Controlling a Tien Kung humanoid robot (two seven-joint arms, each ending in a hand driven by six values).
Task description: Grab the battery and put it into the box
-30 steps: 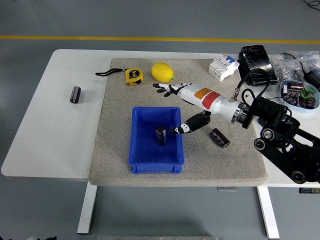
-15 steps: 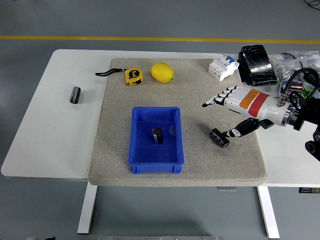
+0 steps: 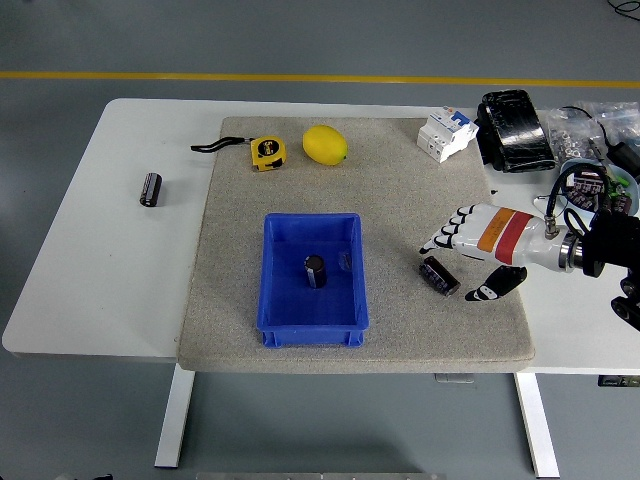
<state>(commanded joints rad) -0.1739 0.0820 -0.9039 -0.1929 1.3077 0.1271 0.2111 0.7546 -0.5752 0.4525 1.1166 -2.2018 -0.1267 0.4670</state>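
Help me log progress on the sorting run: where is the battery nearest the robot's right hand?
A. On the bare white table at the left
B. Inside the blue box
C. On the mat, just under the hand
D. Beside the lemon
C: that battery lies on the grey mat, just under the open right hand, outside the blue box.

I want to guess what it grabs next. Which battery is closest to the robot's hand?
The battery lying on the mat, right beside the right hand. One stands in the blue box; another lies far left on the table.
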